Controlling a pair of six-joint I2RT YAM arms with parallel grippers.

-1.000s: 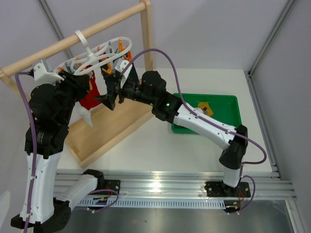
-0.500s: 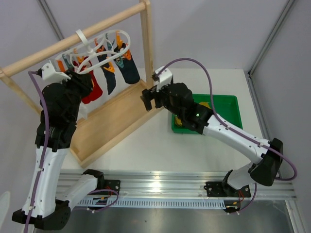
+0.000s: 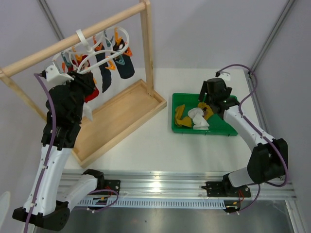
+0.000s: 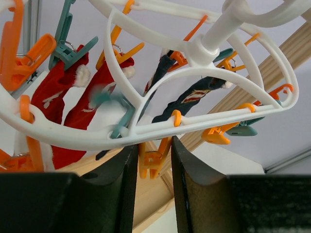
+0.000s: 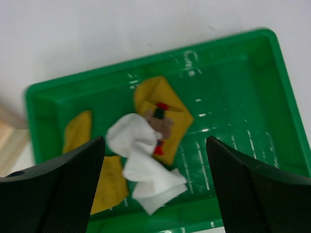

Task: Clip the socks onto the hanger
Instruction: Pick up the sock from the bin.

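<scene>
Black left gripper (image 4: 154,194) first: jaws a narrow gap apart, an orange peg (image 4: 154,160) hanging in the gap. Cannot tell if I'm pinching it or only bracketing it. Just above runs the white rail of the hanger (image 4: 73,141), with red socks (image 4: 82,111) upper left and dark socks (image 4: 194,94) centre, already clipped.

Right gripper (image 5: 154,141): jaws wide apart, nothing between them, hovering over the green tray (image 5: 233,126). The task's socks lie in there, none clipped yet: a white sock (image 5: 141,160) crumpled across a yellow sock (image 5: 163,104), more yellow at lower left.

Risks:
- White overlaps yellow, so closing straight down could take two at once, or catch only a fold and drop it.
- The hanger hangs free from its hook. One teal peg looks blurred, so it may be swinging; a swing could pull the orange peg out of my left jaws.

Views:
- Top view alone shows the hanger hooked over the bar of the wooden rack (image 3: 121,116) at upper left, tray at centre right, arms well apart.
- Only the left wrist view shows the peg in the gap.
- The right wrist view shows most closely which sock lies on top.
</scene>
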